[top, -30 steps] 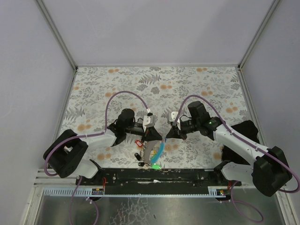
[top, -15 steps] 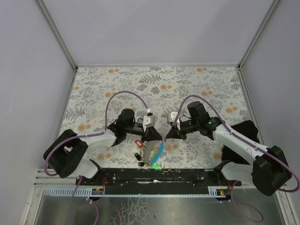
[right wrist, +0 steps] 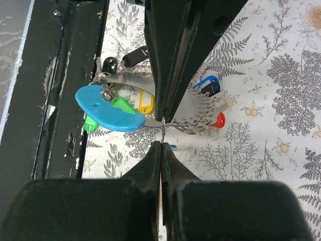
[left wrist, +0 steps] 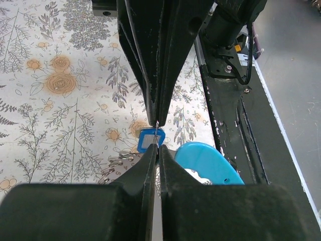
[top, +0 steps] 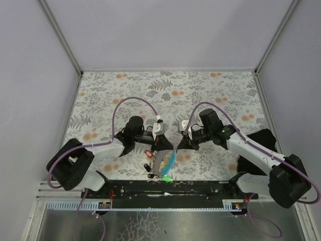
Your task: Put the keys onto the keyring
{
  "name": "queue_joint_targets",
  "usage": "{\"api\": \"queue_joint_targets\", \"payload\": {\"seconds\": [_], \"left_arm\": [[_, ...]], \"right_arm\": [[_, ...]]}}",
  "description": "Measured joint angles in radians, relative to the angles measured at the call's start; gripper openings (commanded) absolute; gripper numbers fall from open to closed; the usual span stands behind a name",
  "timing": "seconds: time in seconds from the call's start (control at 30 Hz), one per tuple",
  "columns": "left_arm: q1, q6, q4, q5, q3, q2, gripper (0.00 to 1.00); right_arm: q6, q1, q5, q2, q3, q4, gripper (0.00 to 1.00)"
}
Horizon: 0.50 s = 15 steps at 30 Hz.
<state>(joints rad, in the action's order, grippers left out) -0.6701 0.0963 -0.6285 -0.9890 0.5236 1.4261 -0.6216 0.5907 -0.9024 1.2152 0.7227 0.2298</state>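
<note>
The keyring's thin silvery ring (right wrist: 164, 128) is stretched between two fingertip pairs that meet tip to tip well above the table. My left gripper (left wrist: 157, 146) is shut on one side of it and my right gripper (right wrist: 161, 143) is shut on the other. The light-blue strap (right wrist: 108, 114) and the grey tag (right wrist: 200, 100) hang below. The keys sit in that bunch: green (right wrist: 120, 103), yellow (right wrist: 145, 104), blue (right wrist: 205, 83) and red (right wrist: 219, 119). Another blue-capped key (left wrist: 150, 139) sits right under the meeting point. I cannot tell whether it is on the ring. From above, the strap (top: 171, 161) lies beneath both grippers.
The black base rail (top: 165, 187) runs along the near edge, right beside the bunch. Small black keys (top: 149, 168) and a green one (top: 166, 177) lie by it. Purple cables (top: 131, 100) arch over both arms. A floral cloth (top: 170, 90) covers the table.
The right arm has barely moved. Both grippers stay shut at the same spot and the bunch has not moved.
</note>
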Motion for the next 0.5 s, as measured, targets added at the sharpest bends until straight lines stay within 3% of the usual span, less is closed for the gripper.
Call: {"api": "queue_joint_targets", "payload": {"seconds": [0.5], "left_arm": [[0.004, -0.077, -0.139, 0.032, -0.039, 0.006, 0.00]], "right_arm": [[0.021, 0.011, -0.004, 0.000, 0.000, -0.050, 0.00]]}}
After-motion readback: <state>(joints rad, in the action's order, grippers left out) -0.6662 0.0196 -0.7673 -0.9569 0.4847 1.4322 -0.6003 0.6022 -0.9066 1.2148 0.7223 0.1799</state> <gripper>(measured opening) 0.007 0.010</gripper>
